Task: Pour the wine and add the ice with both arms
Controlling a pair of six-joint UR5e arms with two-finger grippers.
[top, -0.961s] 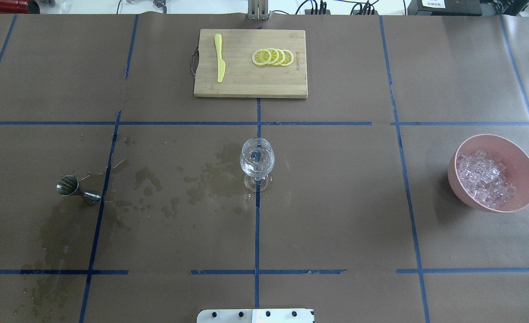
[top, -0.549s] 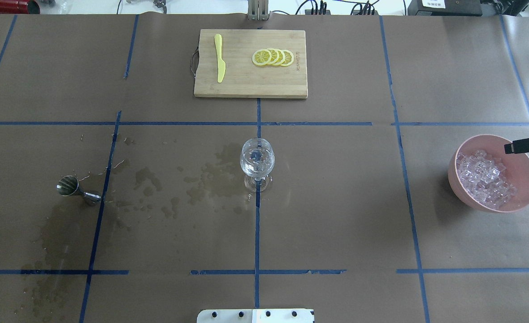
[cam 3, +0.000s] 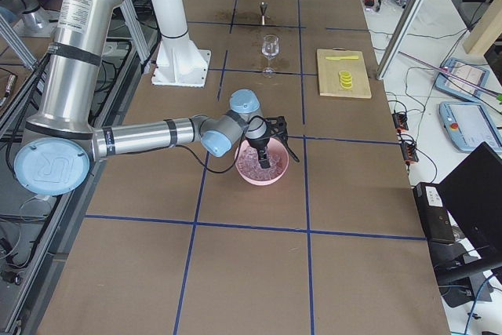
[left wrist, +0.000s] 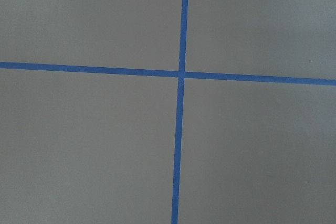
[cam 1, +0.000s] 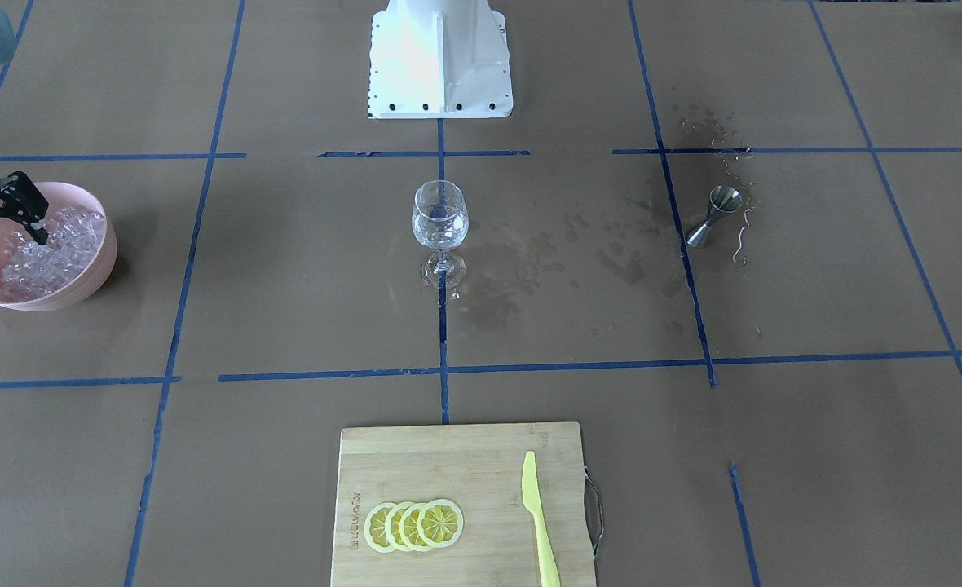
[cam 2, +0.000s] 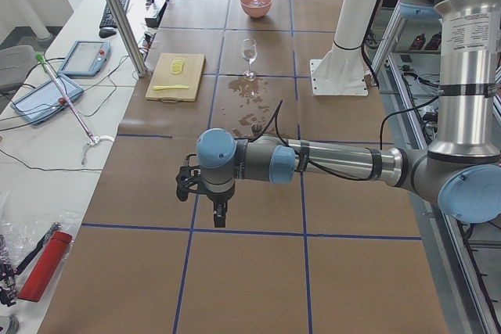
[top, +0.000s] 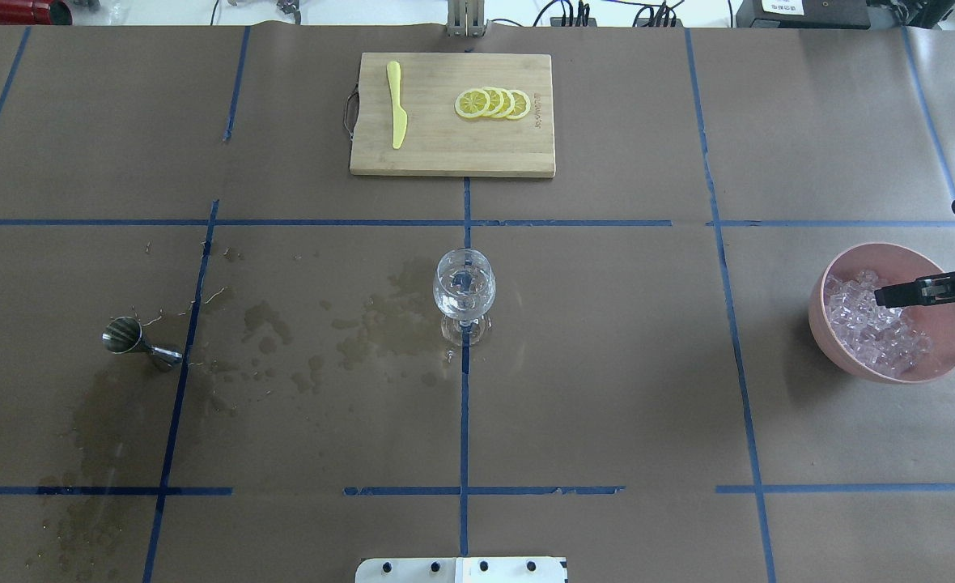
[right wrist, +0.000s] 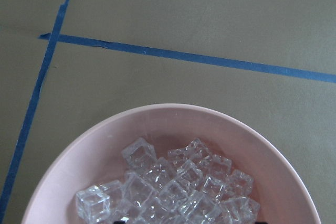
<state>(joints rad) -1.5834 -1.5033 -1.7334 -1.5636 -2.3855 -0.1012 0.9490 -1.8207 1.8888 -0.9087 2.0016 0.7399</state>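
The pink bowl (top: 829, 344) of ice (top: 870, 328) sits at the table's right. My right gripper (cam 1: 6, 236) hangs open just above the ice, one finger (top: 902, 291) reaching in over the rim. The right wrist view looks straight down on the clear cubes of ice (right wrist: 178, 187). A stemmed glass (top: 463, 287) stands at the table's centre with a little clear wine in its bottom. A steel jigger (top: 133, 340) stands at the left. The left arm shows only in the exterior left view, its gripper (cam 2: 210, 202) low over bare paper; I cannot tell whether it is open or shut.
A wooden cutting board (top: 445, 154) with lemon slices (top: 494, 104) and a yellow knife (top: 396, 105) lies at the far middle. Dark wet stains (top: 380, 324) spread between the jigger and the glass. The white robot base (cam 1: 440, 57) is on the near side.
The right gripper came in from the right edge and has moved further over the bowl, above the ice. Glass, jigger and board have not moved.
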